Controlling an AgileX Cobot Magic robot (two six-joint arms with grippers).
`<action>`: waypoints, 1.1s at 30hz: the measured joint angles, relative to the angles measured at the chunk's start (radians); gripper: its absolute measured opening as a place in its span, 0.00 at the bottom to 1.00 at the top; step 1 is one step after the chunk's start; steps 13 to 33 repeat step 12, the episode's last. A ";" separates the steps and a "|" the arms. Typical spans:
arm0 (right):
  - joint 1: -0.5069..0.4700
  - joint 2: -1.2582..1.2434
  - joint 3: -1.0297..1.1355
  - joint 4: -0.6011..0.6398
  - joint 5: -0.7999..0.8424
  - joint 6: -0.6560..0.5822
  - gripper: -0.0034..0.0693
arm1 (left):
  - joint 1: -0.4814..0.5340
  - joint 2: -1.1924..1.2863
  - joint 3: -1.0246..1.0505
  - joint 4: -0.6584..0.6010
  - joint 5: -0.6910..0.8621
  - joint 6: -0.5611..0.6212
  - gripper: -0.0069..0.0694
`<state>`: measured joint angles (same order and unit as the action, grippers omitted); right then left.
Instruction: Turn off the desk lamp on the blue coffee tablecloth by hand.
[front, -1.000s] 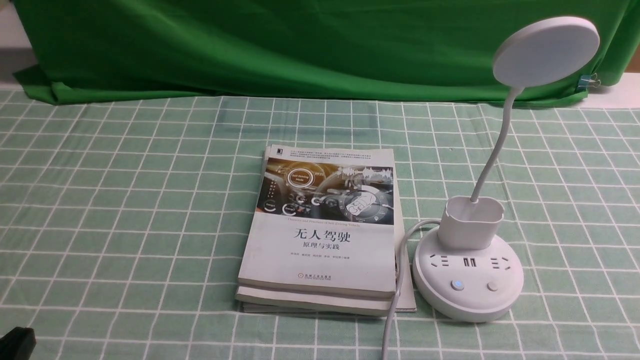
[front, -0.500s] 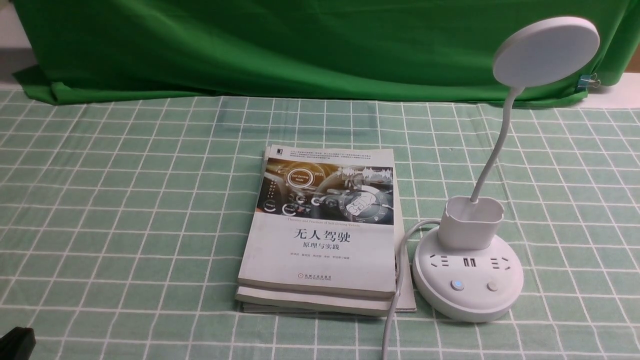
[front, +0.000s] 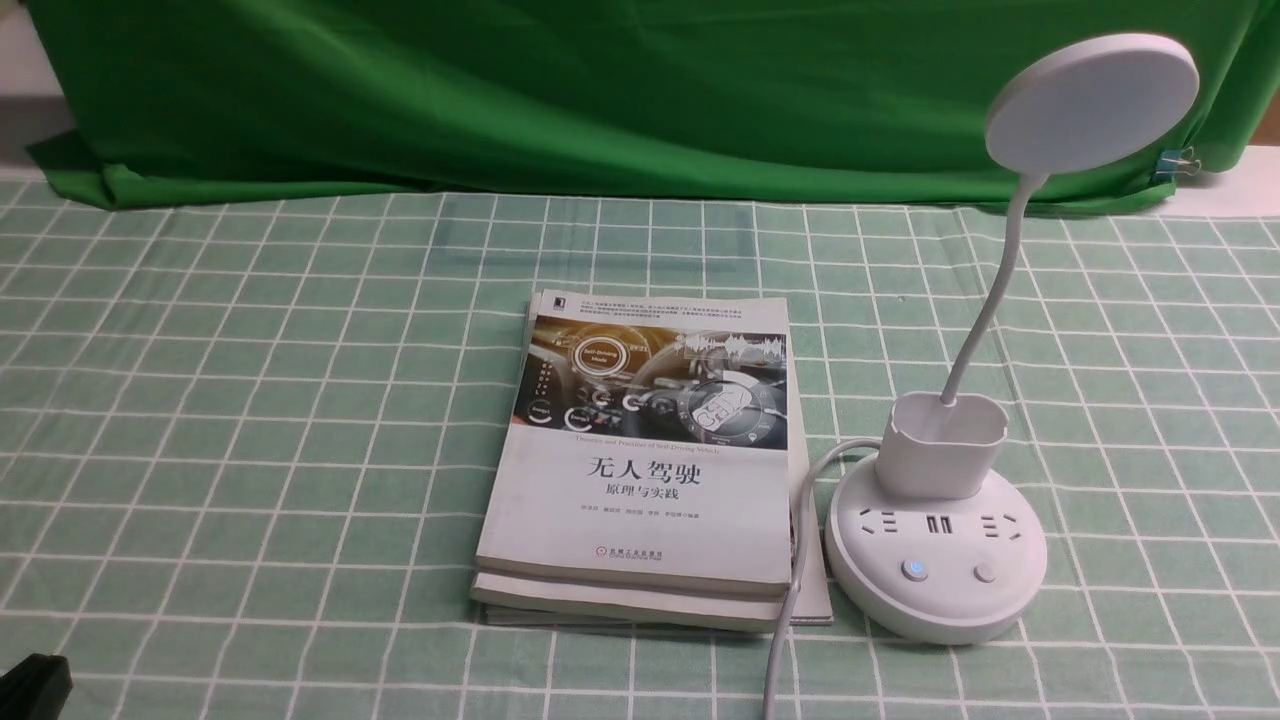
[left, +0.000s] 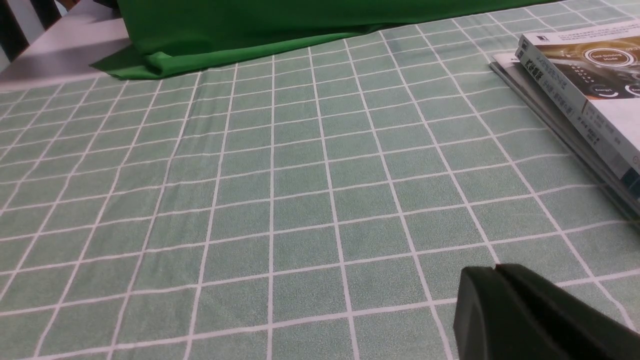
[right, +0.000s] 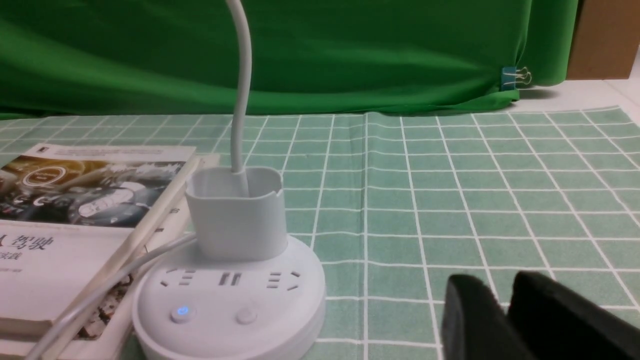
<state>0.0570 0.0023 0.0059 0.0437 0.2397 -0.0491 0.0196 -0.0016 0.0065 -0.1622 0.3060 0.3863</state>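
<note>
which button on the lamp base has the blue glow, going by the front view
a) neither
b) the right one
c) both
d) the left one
d) In the front view the left button on the desk lamp base shows a blue ring of light, while the right button is plain white; the right wrist view shows the same, with only one button lit blue.
</note>
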 joint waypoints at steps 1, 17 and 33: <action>0.000 0.000 0.000 0.000 0.000 0.000 0.24 | 0.000 0.000 0.000 0.000 0.000 0.000 0.09; 0.000 0.000 0.000 0.000 0.003 0.000 0.28 | 0.000 0.000 0.000 0.000 0.000 0.000 0.09; 0.000 0.000 0.000 0.000 0.003 0.000 0.28 | 0.000 0.000 0.000 0.000 0.000 0.000 0.09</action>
